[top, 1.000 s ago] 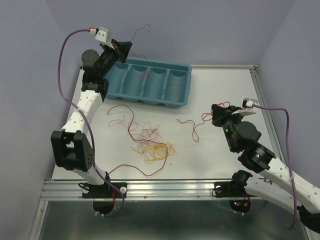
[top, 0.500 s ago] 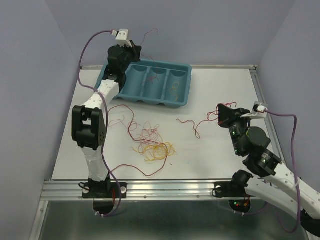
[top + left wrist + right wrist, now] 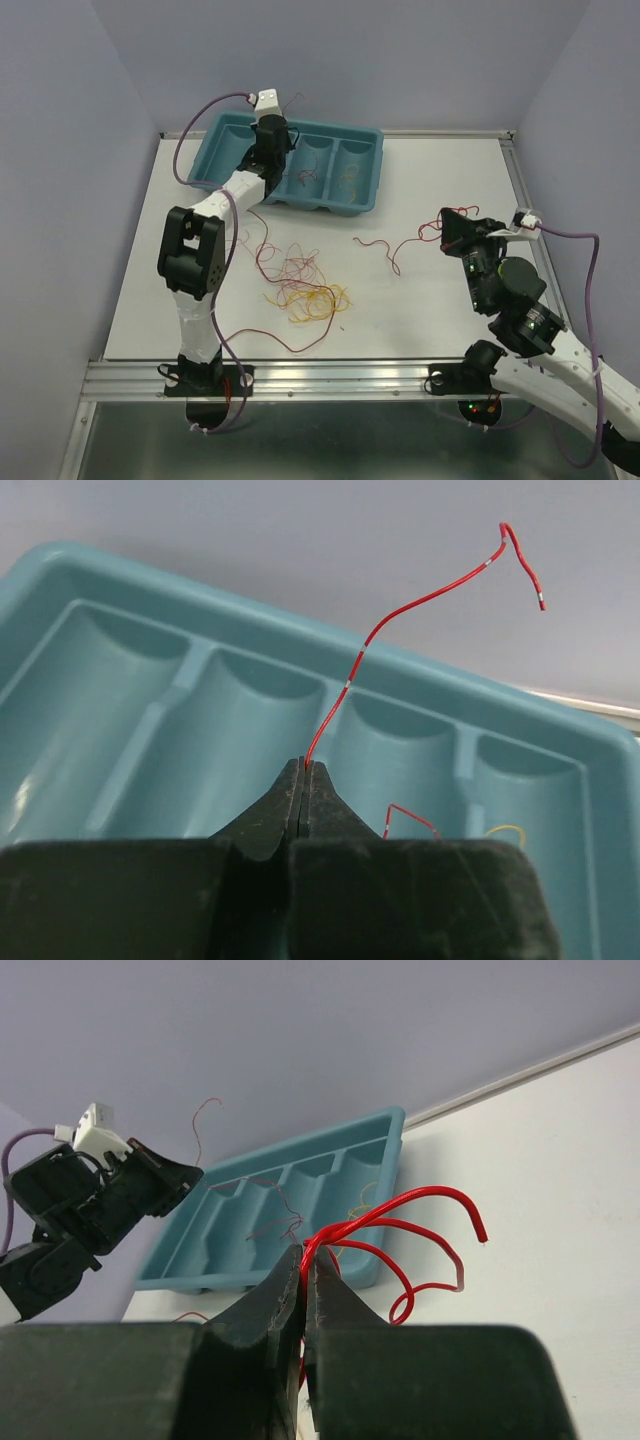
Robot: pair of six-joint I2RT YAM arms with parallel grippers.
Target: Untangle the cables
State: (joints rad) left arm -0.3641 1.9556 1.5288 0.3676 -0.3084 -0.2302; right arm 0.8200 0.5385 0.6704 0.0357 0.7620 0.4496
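Both units, left arm (image 3: 190, 262) and right arm (image 3: 515, 318), show white link shells between black cylindrical joint housings, a thick purple cable (image 3: 597, 280) leaving a white connector (image 3: 527, 217) at the wrist, and the left gripper (image 3: 305, 767) has matte black tapered fingers (image 3: 265, 820).

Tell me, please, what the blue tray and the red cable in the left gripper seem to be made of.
Blue tray: looks like moulded plastic, since it has one even teal colour, rounded compartments and a soft sheen.
Red cable: probably thin wire in a glossy red plastic coating. It keeps its bends while standing free in the air, and small pale bands show along it. The core is not visible.
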